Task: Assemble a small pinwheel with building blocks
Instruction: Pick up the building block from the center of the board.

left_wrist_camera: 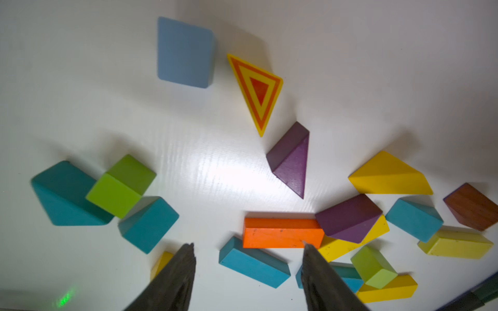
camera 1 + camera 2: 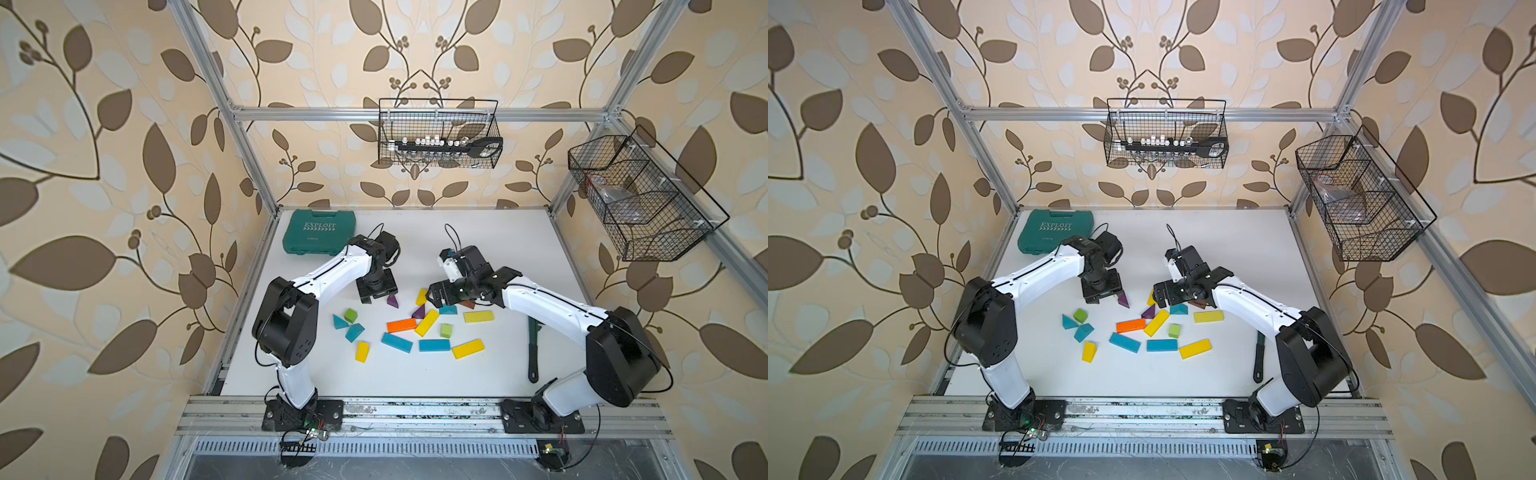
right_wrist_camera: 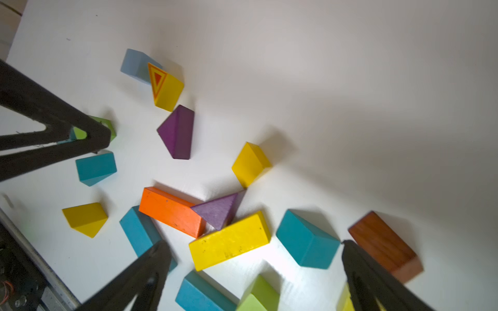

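Jaws of our left gripper (image 2: 376, 296) point down at the white counter (image 2: 478, 249) in both top views, but from above we cannot judge their gap, and the same goes for the right gripper (image 2: 433, 296). The building blocks (image 2: 434, 345) lie scattered between the two arms. They are painted wooden bars, cubes and wedges in yellow, teal, orange, green and purple. A brown block (image 2: 467, 304) shows only as a sliver under the right wrist.

From the left wrist we see the left jaws partly apart with nothing gripped, near an orange bar (image 1: 283, 233). A pale blue block (image 1: 186, 52) and a yellow wedge (image 1: 256, 91) with an orange-striped face lie side by side, not touching. Above, the gripper hides both. A dark green wrench (image 1: 487, 290) is cut off at the corner.

From the right wrist the right jaws stand wide and empty. A teal block (image 3: 307, 239) and a yellow bar (image 3: 229, 242) lie between them, and the brown block sits beside one tip. A green cube (image 3: 260, 294) is cut off by the edge.
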